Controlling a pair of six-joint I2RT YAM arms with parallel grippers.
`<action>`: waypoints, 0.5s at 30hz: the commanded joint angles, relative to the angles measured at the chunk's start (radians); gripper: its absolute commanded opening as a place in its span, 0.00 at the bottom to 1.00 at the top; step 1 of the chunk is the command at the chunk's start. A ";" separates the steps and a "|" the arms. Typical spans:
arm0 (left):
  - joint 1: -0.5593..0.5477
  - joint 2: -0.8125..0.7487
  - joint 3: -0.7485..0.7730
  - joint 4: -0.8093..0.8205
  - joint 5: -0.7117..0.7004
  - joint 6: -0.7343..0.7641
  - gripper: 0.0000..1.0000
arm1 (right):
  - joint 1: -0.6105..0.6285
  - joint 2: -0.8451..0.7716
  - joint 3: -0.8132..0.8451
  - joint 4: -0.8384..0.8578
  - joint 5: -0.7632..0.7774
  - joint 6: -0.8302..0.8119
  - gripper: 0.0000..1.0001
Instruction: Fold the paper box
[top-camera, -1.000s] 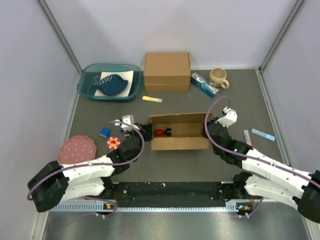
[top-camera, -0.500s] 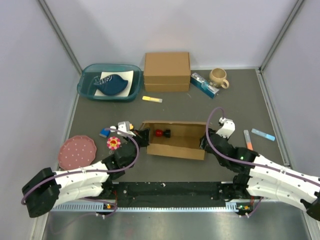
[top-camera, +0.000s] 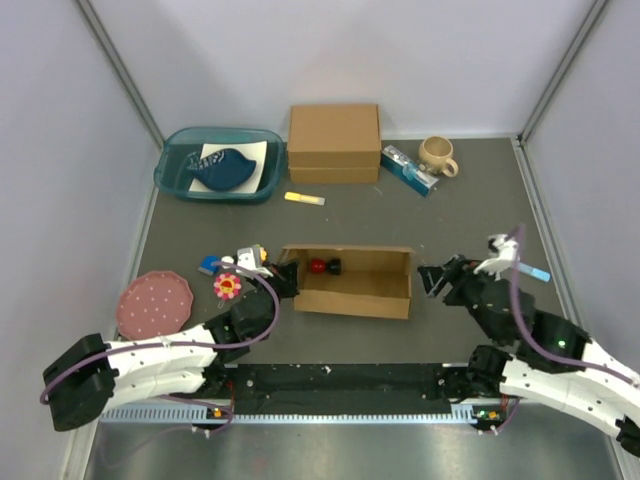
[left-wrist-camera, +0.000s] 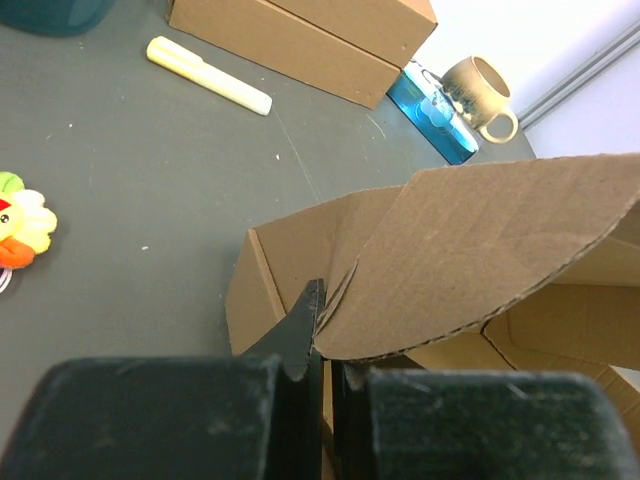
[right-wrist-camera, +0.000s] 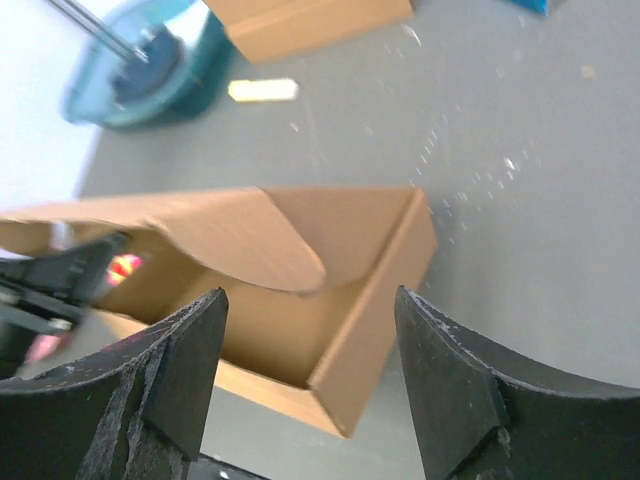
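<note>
In the top view, the paper box (top-camera: 352, 283) lies at the centre of the frame, its cavity open upward, with a small red object (top-camera: 318, 266) in its left part. My left gripper (top-camera: 285, 279) sits at the box's left end. The right gripper (top-camera: 436, 281) is just right of the box's right end, not touching it. A thicker cardboard box (top-camera: 334, 140) stands at upper centre, a teal tray (top-camera: 172, 172) at upper left and a mug (top-camera: 437, 154) at upper right.

On the left wrist camera, the left gripper (left-wrist-camera: 322, 318) is closed tight, pinching the edge of a rounded flap of the paper box (left-wrist-camera: 480, 260) at lower centre. A yellow marker (left-wrist-camera: 208, 75) lies at upper left.

On the right wrist camera, the right gripper (right-wrist-camera: 308, 305) stands wide apart and holds nothing. The paper box (right-wrist-camera: 340, 300) lies beyond its fingers (right-wrist-camera: 180, 370), mid-frame, with one flap curling over the cavity.
</note>
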 joint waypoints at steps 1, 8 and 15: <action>-0.028 0.028 -0.005 -0.177 -0.007 0.031 0.01 | 0.012 -0.053 0.160 0.058 -0.017 -0.161 0.69; -0.080 0.028 -0.009 -0.219 -0.025 0.050 0.07 | 0.012 0.128 0.258 0.125 -0.072 -0.249 0.69; -0.140 -0.024 0.012 -0.378 -0.005 0.047 0.34 | 0.013 0.395 0.176 0.231 -0.167 -0.212 0.67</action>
